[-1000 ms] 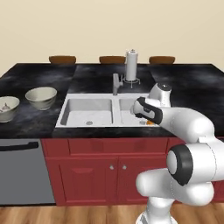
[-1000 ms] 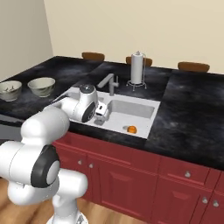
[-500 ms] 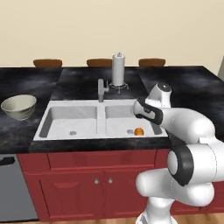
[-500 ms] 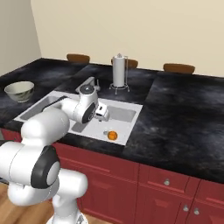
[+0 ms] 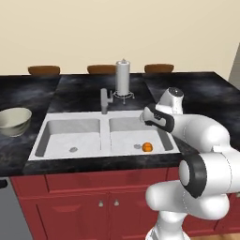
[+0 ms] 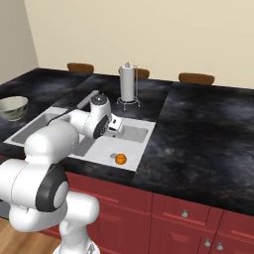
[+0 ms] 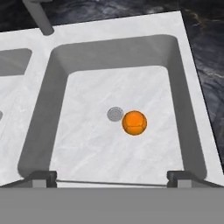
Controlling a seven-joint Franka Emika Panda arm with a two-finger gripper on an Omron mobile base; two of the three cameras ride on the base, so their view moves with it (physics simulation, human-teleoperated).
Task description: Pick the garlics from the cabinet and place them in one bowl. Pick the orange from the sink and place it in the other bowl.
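Observation:
The orange (image 5: pixel 147 146) (image 6: pixel 120 158) (image 7: pixel 134 123) lies on the floor of the sink's (image 5: pixel 75 136) (image 6: pixel 134 134) (image 7: pixel 87 144) right basin, just beside the round drain (image 7: pixel 115 114). My gripper (image 5: pixel 146 118) (image 6: pixel 118 126) (image 7: pixel 111 177) hovers above that basin, open, its fingertips wide apart with nothing between them. It looks down on the orange from well above. A pale bowl (image 5: pixel 14 121) (image 6: pixel 12 106) stands on the dark counter left of the sink. The garlics and the cabinet are out of view.
A grey tap (image 5: pixel 105 100) (image 6: pixel 87 99) rises behind the divider between the two basins. A paper towel holder (image 5: pixel 123 78) (image 6: pixel 127 83) stands behind the sink. Dark counter (image 6: pixel 198 134) stretches to the right, and red drawer units (image 5: pixel 89 206) sit below.
The base has driven to the right, so the whole scene slid left in both base views. One bowl left the picture. The arm keeps its pose over the sink.

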